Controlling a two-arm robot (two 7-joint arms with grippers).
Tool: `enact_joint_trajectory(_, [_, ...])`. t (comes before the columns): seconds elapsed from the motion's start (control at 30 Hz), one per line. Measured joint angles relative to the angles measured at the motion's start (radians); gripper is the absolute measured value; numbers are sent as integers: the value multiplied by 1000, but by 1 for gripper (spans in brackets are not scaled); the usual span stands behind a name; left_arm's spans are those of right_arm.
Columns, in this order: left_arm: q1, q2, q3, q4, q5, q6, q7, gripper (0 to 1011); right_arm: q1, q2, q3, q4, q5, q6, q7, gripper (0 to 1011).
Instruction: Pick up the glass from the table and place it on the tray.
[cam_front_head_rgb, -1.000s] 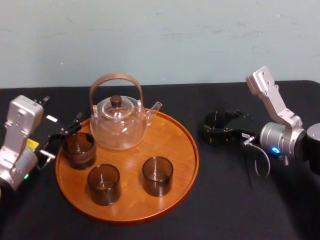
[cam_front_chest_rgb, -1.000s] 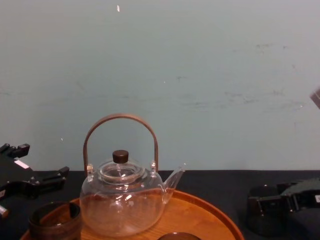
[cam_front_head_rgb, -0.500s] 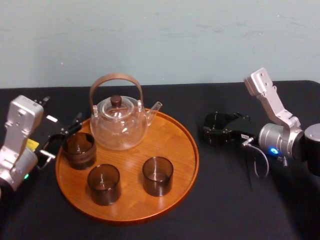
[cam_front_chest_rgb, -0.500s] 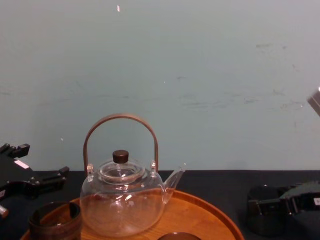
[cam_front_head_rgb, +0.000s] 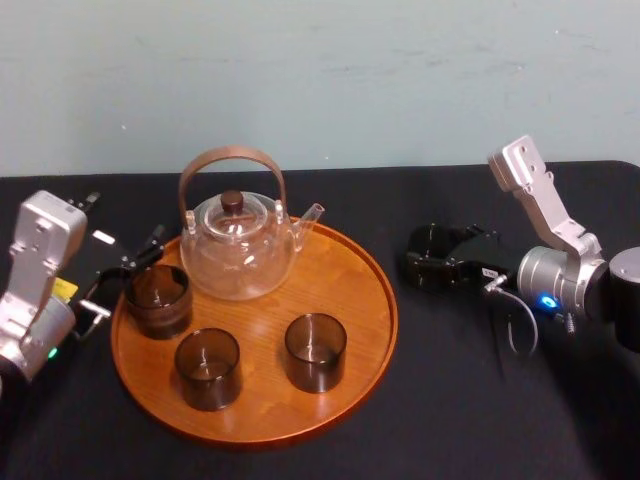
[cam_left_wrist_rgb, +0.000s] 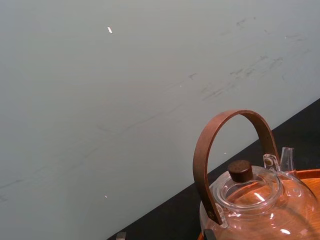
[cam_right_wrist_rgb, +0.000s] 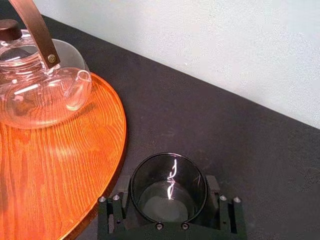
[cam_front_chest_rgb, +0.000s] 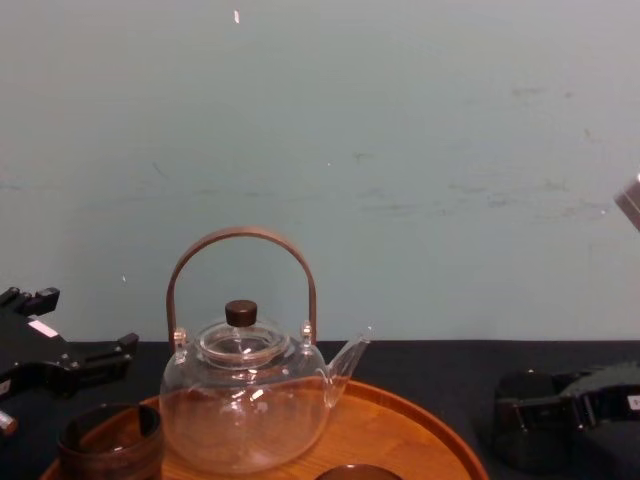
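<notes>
The right gripper (cam_front_head_rgb: 428, 260) is low over the black table (cam_front_head_rgb: 450, 400), just off the right edge of the tray (cam_front_head_rgb: 350, 265), and its 2 black fingers (cam_right_wrist_rgb: 116, 212) are clamped against opposite sides of the glass (cam_right_wrist_rgb: 168, 187). The glass stands upright with its mouth facing up, a short smoky cylinder, outside the tray's raised rim and close beside it. From the right wrist view its base looks level with the cloth, though whether it rests there or hangs slightly clear is hard to tell. The right arm's silver links rise behind the gripper toward the table's right side. On the round wooden tray sit a clear glass teapot (cam_front_head_rgb: 238, 250) with a brown arched handle and a dark knob on its lid, its spout turned toward the right, and 3 dark glasses: 1 at the tray's left edge (cam_front_head_rgb: 157, 298), 1 near the front left (cam_front_head_rgb: 208, 367) and 1 near the front centre (cam_front_head_rgb: 315, 350), all upright and apart from each other. The left gripper (cam_front_head_rgb: 125, 272) sits over the table at the tray's left side, just beside the leftmost dark glass, with its fingers spread apart and holding nothing. A pale blue-grey wall (cam_front_chest_rgb: 400, 150) stands behind the table.
</notes>
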Motion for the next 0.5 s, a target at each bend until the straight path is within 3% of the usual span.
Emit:
enact_joint_trajectory(0.13, [0, 0, 0, 0, 0, 0, 0, 1001, 0, 0, 0, 0, 1, -1, 0, 902])
enact_joint_trajectory(0.5, [0, 0, 0, 0, 0, 0, 0, 1001, 0, 1, 0, 0, 2, -2, 2, 902])
